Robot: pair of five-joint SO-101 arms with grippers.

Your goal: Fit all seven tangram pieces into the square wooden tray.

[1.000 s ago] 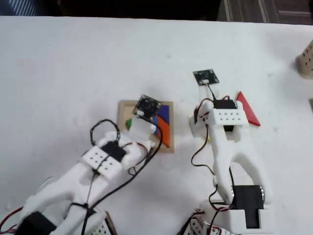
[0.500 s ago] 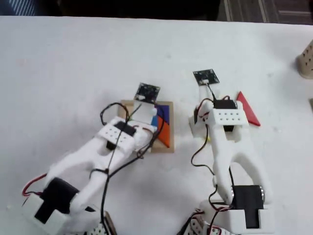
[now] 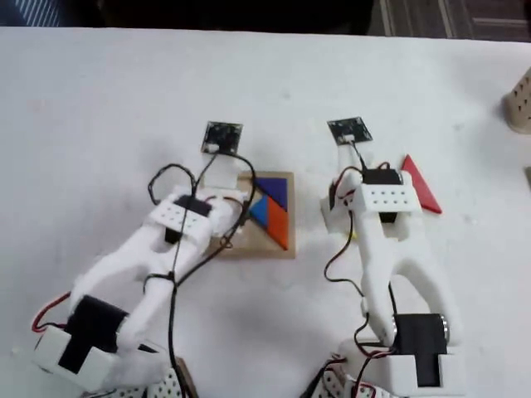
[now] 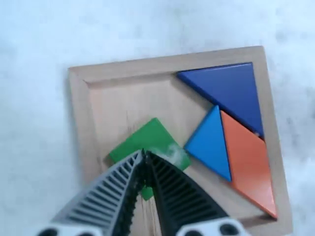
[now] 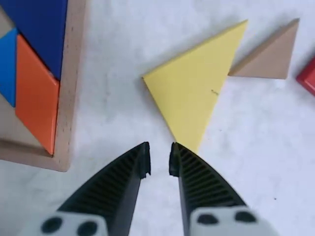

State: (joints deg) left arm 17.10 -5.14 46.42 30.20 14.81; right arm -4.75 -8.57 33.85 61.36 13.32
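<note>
1. Left hand [image 4: 144, 158]: fingers pressed together with no gap and nothing clamped between them. The tips sit over the green square; whether they touch it cannot be told.
2. Green square [image 4: 147, 140]: inside the wooden tray, directly beneath the left hand's tips. It lies cornerwise to the tray walls on bare tray floor.
3. Wooden tray [image 4: 78, 123]: square, flat on the white counter [image 3: 108, 108], beneath and ahead of the left hand and off the right hand's left side. The part nearest the left hand holds no other piece.
4. Dark blue triangle [image 4: 226, 93]: large and seated in the tray corner farthest ahead of the left hand, on the side toward the right arm.
5. Light blue triangle [image 4: 211, 145]: small, just beside the green square. It touches the dark blue triangle and the orange piece.
6. Orange piece [image 4: 248, 167]: four-sided and slanted, lying along the tray wall that faces the right hand.
7. Right hand [image 5: 158, 160]: fingers a narrow gap apart and holding nothing, over bare counter.
8. Yellow triangle [image 5: 197, 93]: on the counter outside the tray. One corner lies just ahead of the right hand's tips.
9. Tan triangle [image 5: 273, 56]: small, on the counter beyond the yellow triangle, its corner at the yellow edge.
10. Red triangle [image 3: 421, 186]: on the counter off the right hand's right side, partly under the arm.
</note>
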